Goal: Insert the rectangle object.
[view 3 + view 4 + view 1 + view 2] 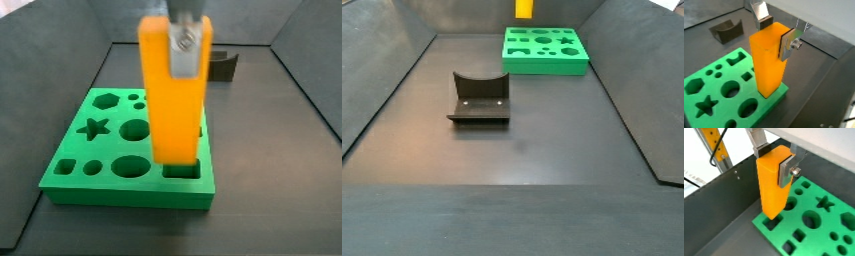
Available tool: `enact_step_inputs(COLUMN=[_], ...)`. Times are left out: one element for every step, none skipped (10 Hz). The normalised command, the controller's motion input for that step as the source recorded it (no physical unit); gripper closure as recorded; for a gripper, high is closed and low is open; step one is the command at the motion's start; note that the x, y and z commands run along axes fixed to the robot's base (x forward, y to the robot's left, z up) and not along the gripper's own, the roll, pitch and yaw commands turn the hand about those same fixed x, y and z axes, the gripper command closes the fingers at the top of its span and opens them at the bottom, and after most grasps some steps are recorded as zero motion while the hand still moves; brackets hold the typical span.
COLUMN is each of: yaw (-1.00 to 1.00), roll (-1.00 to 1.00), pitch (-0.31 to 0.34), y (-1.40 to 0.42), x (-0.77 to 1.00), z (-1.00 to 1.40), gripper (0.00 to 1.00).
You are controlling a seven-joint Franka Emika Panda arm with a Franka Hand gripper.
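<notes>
Pinching rectangle object (174, 95) upright, end effector (777, 31) has its tip at green board (80, 165) slot; full insertion left.

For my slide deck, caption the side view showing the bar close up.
Gripper holds the orange bar upright over the green board.

End effector (776, 31) clamping upright rectangle object (769, 57), its lower end at green board (724, 95), fixture (727, 31) beyond
</notes>
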Motion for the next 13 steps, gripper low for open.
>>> enact_step_inputs(yaw=[-0.35,-0.3,-0.18,0.0,0.0,0.01,0.12,0.17,0.15,0.15,0.11,0.13,0.07], roll=[0.0,0.0,0.0,0.0,0.0,0.0,0.0,0.0,0.05,0.06,0.0,0.0,0.0], pitch=[0.111,0.084,0.014,0.0,0.0,0.0,0.0,0.0,0.0,0.0,0.0,0.0,0.0], y=[0.07,0.19,0.23,0.13,0.01,0.0,0.0,-0.03,0.0,0.0,0.0,0.0,0.0], x=[0.47,0.37,0.19,0.04,0.0,0.0,0.0,0.0,0.0,0.0,-0.08,-0.14,-0.11], z=[-0.11,-0.17,-0.22,-0.18,-0.33,-0.42,-0.41,-0.37,-0.41,-0.32,-0.2,-0.12,-0.11], gripper=[1.0,1.0,1.0,1.0,1.0,1.0,1.0,1.0,1.0,1.0,1.0,1.0,1.0])
